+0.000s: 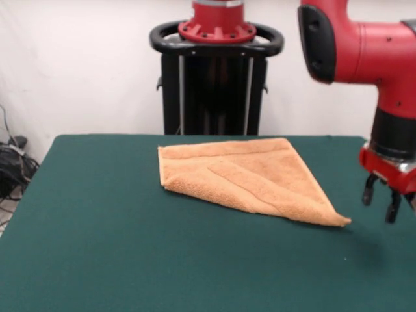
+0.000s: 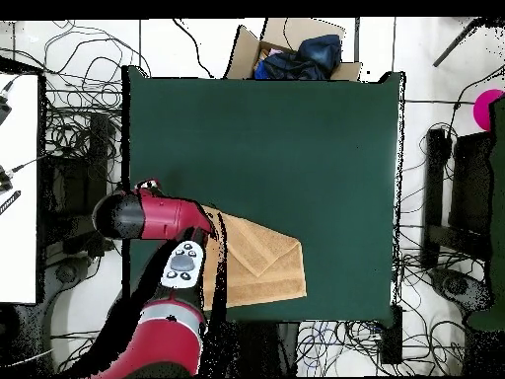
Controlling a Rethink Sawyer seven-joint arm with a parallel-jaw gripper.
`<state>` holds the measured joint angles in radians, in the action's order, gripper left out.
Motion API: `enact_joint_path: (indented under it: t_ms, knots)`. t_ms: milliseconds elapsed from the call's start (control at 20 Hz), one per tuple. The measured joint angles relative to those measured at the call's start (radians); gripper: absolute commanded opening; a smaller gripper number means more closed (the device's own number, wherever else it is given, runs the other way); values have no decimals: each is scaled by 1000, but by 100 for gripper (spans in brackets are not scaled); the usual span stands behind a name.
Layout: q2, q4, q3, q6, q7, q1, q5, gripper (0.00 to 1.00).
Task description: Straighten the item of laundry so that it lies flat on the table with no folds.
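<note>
Lying folded on the dark green felt tabletop point(image 1: 97, 247), toward its far side near the robot's black pedestal point(image 1: 214, 84), is the small orange-tan terry towel point(image 1: 244, 179). Seen from the front, its left end is a short straight edge, its far edge runs level along the back, and the long near edge slants down to the right, ending in a pointed corner that curls up a little off the felt. One layer is doubled over another, leaving a diagonal crease and a raised band across the middle, so the cloth is not spread out flat. Just right of that pointed corner, apart from it and a little above the felt, hangs the black-fingered pincer point(image 1: 380, 201) beneath a red wrist; its two fingers point(image 1: 368, 190) stand parted with nothing between them. Above it the red and black arm point(image 1: 370, 45) bends in from the top right corner. From overhead the towel point(image 2: 258, 259) sits at the tabletop's point(image 2: 296, 148) lower edge, its left part hidden under the arm point(image 2: 158, 215), and a cardboard box point(image 2: 291, 54) holding dark blue cloth stands beyond the opposite edge.
</note>
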<state>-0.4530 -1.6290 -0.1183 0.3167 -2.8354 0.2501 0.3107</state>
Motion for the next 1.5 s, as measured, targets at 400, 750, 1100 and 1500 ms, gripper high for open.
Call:
enact_joint_path:
  t_ms: [400, 750, 1100, 1500]
  knots:
    - [-69, 2, -32, 181, 0, -1, -24, 100]
    - [-101, -1, -35, 320, 0, -47, -101, 100]
    - [-142, -40, -17, 322, 2, -201, -195, 100]
    - [-201, -119, 49, 322, 50, -420, -316, 100]
